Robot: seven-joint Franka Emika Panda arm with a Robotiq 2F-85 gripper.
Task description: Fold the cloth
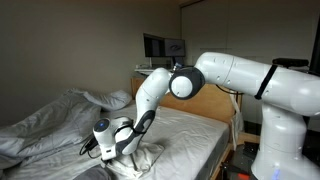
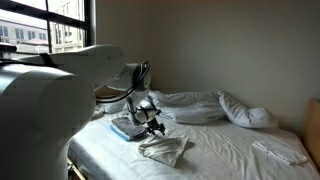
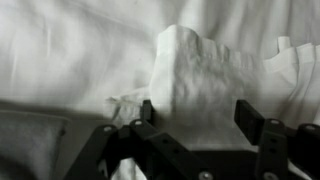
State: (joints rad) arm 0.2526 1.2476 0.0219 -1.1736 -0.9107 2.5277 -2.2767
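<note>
The cloth (image 2: 167,150) is a crumpled white piece lying on the bed sheet near the mattress's front edge, and it also shows as a pale heap in an exterior view (image 1: 140,160). My gripper (image 2: 155,128) hangs low just over its near end, and the arm reaches down to it in the exterior view facing the headboard (image 1: 122,148). In the wrist view a raised fold of the cloth (image 3: 195,70) stands between the two dark fingers (image 3: 148,112), filling the gap. My gripper (image 3: 197,108) is open wide around that fold.
A puffy duvet (image 2: 195,105) (image 1: 60,110) is bunched along the far side of the bed. A folded grey-blue pad (image 2: 125,127) lies beside the gripper. A small folded white cloth (image 2: 280,150) sits at the bed's end. A wooden headboard (image 1: 215,105) stands behind.
</note>
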